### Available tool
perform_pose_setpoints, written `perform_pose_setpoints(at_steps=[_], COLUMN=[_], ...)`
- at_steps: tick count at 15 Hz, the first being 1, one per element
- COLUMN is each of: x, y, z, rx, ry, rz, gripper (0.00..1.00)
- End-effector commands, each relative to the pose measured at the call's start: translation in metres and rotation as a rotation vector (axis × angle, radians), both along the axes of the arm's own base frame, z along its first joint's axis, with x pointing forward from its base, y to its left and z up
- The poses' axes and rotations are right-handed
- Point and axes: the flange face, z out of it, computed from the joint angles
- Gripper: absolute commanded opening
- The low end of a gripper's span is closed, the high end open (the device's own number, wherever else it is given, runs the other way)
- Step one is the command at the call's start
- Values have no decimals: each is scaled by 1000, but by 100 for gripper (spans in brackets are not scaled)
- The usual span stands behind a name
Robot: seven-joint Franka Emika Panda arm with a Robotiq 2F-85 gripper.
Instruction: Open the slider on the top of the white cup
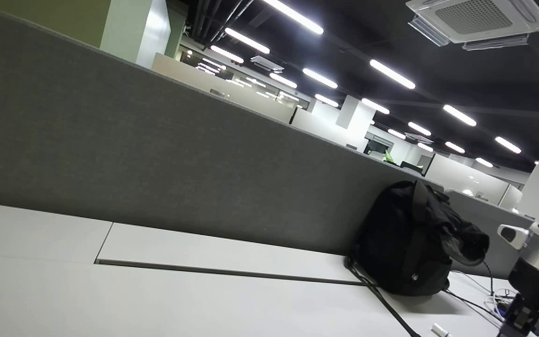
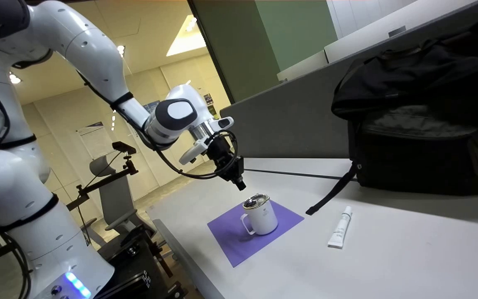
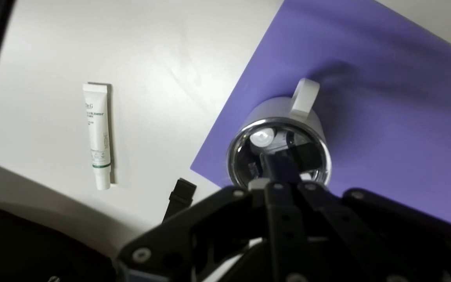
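The white cup [image 2: 262,219] stands upright on a purple sheet, its handle toward the robot's side in an exterior view. In the wrist view the cup [image 3: 274,107] is seen from above with a shiny, reflective round lid [image 3: 245,156]. A pale round piece [image 3: 262,137] near the lid's edge looks like the slider's knob, but reflections make this unsure. My gripper [image 2: 241,185] is above and behind the lid, apart from it. In the wrist view the gripper's fingertips [image 3: 282,166] are together with nothing between them and hide part of the lid. The cup is out of view in an exterior view showing the gripper [image 1: 517,323].
The purple sheet [image 2: 230,236] lies on the white table [image 2: 297,265]. A white tube [image 2: 340,228] lies beyond it. A black bag [image 2: 421,145] stands against the grey partition [image 2: 288,124], its strap [image 2: 332,191] reaching toward the sheet. Cables [image 1: 494,299] lie behind the bag.
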Motion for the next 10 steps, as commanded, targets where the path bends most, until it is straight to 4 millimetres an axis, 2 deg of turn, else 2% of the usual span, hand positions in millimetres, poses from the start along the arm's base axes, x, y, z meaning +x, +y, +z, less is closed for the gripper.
perform_pose_setpoints(at_steps=[1,4,10], x=[10,14,9], y=[6,12,18], z=[-2,-15,-44], rx=[21,43,48], ry=[-112,-153,-72], rz=[55,105,94], gripper=[0,0,0])
